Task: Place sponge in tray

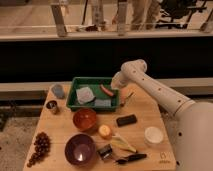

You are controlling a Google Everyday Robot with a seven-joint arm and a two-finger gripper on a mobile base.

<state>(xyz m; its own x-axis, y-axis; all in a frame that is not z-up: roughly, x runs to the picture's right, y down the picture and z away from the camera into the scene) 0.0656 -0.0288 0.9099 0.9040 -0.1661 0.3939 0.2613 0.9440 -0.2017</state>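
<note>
Bench (60, 127) fills lower frame, green tray (74, 95) at its upper centre. Sponge (103, 103) lies flat inside the tray's front edge, beside the grey pad (85, 94). Claw (121, 95) hangs at the tray's right rim, can't tell if it's open; sponge likely light, soft, pinch across short sides.

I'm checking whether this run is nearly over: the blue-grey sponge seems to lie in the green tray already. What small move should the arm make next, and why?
Probably lift the claw up and away from the shallow green plastic tray. The flat blue-grey sponge already lies inside, near the front rim beside the pale grey square pad, and the claw hangs at the tray's right edge.
</note>
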